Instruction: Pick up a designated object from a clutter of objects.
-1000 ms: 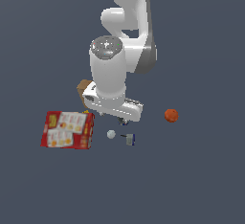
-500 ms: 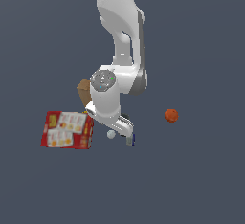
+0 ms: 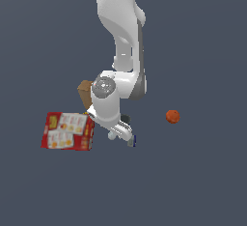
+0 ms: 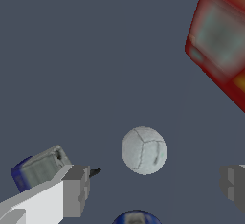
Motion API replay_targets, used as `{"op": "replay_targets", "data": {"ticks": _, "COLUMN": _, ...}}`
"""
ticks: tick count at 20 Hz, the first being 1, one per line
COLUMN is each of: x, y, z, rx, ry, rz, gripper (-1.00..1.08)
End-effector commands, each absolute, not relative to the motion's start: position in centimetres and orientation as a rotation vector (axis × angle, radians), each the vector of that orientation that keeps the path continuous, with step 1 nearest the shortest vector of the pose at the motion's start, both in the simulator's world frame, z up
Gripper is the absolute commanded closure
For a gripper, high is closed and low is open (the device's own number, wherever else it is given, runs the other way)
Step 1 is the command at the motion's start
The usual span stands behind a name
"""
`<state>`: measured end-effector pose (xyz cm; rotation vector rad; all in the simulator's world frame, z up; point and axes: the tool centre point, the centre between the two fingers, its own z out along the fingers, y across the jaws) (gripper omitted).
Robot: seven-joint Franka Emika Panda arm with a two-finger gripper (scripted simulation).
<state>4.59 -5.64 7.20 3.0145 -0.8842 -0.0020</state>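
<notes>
All I have under me is one floor [image 3: 202, 191], a flat, matte slate-grey with a bluish cast. It runs past the red box [image 3: 67, 131] on every side and fills the exterior view to each edge in the same tone. The light is soft and even: the floor just beside the box is as bright as the floor well apart from it. In my wrist view, a faint, slightly darker band curves away from the box.
</notes>
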Motion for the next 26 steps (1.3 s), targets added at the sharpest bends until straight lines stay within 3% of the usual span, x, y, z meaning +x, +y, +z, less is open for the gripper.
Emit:
{"op": "replay_targets", "data": {"ticks": 1, "x": 4.6, "y": -5.6, "z": 6.9, "rx": 3.014, "ry": -0.884, "rz": -0.002, "gripper": -0.92}}
{"op": "replay_targets", "data": {"ticks": 16, "x": 4.6, "y": -5.7, "z": 2.1, "rx": 3.013, "ry": -0.891, "rz": 0.000, "gripper": -0.92}}
{"op": "replay_targets", "data": {"ticks": 17, "x": 4.6, "y": -5.7, "z": 2.1, "rx": 3.013, "ry": -0.891, "rz": 0.000, "gripper": 1.08}}
{"op": "replay_targets", "data": {"ticks": 26, "x": 4.6, "y": -5.7, "z": 2.1, "rx": 3.013, "ry": -0.891, "rz": 0.000, "gripper": 1.08}}
